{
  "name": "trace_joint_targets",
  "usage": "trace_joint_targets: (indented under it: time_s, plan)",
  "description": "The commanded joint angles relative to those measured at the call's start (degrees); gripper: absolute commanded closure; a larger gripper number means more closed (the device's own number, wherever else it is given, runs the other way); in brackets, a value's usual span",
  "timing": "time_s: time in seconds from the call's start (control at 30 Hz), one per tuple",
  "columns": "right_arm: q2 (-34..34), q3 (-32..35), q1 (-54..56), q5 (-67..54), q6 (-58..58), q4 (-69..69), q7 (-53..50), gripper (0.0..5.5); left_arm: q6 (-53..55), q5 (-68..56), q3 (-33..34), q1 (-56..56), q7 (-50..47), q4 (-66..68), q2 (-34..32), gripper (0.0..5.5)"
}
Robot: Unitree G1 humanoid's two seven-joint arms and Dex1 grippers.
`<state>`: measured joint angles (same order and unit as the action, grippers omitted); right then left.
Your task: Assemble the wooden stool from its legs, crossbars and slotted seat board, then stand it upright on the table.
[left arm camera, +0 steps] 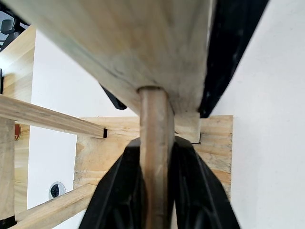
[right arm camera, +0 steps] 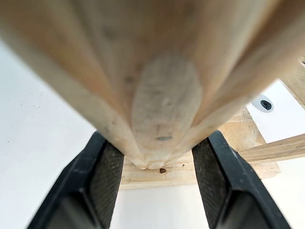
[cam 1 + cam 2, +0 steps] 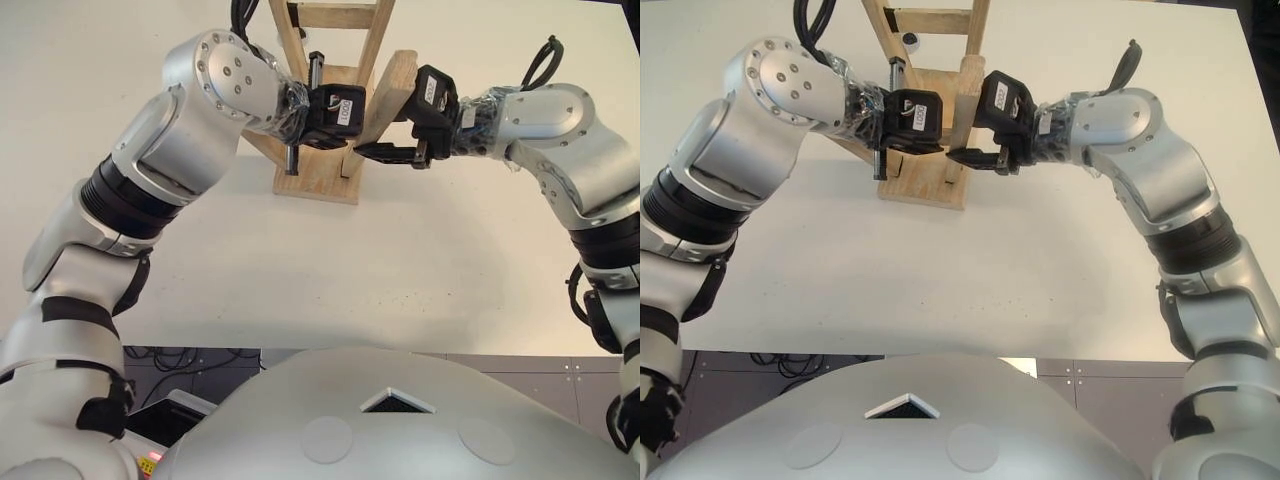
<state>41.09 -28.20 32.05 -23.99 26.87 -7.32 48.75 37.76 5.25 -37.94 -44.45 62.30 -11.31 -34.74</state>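
Pale bare-wood stool (image 3: 320, 178), matt white table (image 3: 400, 270), matt black fingers (image 2: 102, 181)

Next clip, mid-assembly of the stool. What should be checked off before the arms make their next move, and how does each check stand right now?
1. Left gripper on the crossbar: the jaws clamp it on both sides. Ok.
2. Crossbar end in the leg: it enters the hole, but how deep it goes cannot be seen. Cannot tell.
3. Right gripper on that leg: the jaws press against both sides. Ok.
4. Leg foot in the seat board slot: it sits at the notch, but whether it is fully seated is unclear. Cannot tell.
5. Stool upright on the table: the seat board lies flat on the table. Not ok.
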Motion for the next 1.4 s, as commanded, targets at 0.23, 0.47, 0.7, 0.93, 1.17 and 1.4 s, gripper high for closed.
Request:
trace_joint_targets:
  time_s: [0.23,0.47,0.7,0.93,1.17,1.4]
  plan:
    - [-1.4,-25.9,-7.8,17.9,10.8,13.9,5.2,3.48,3.3,-1.1,-6.2,11.7,-2.8,4.9,10.5,4.92]
    - [-5.8,-32.0,-2.4,23.2,7.9,18.8,6.8,3.48,3.8,-0.8,-5.4,11.4,-2.8,8.0,13.7,4.92]
    - [-10.8,-6.7,-9.0,2.8,5.9,20.0,-2.0,2.80,6.7,-4.2,3.6,9.0,-2.3,3.6,13.3,4.16]
    - [-9.0,4.8,-12.0,1.0,7.7,12.7,-3.4,1.67,3.3,-0.8,6.4,3.7,0.9,2.2,5.6,3.28]
    - [-9.0,8.6,-15.1,2.6,9.5,8.1,-4.2,0.36,2.3,-1.2,6.8,2.9,3.1,-2.2,1.3,2.81]
    - [-8.7,12.4,-18.0,2.0,7.4,0.8,-3.3,0.12,0.7,-0.4,7.4,1.9,3.9,-5.3,-1.7,2.81]
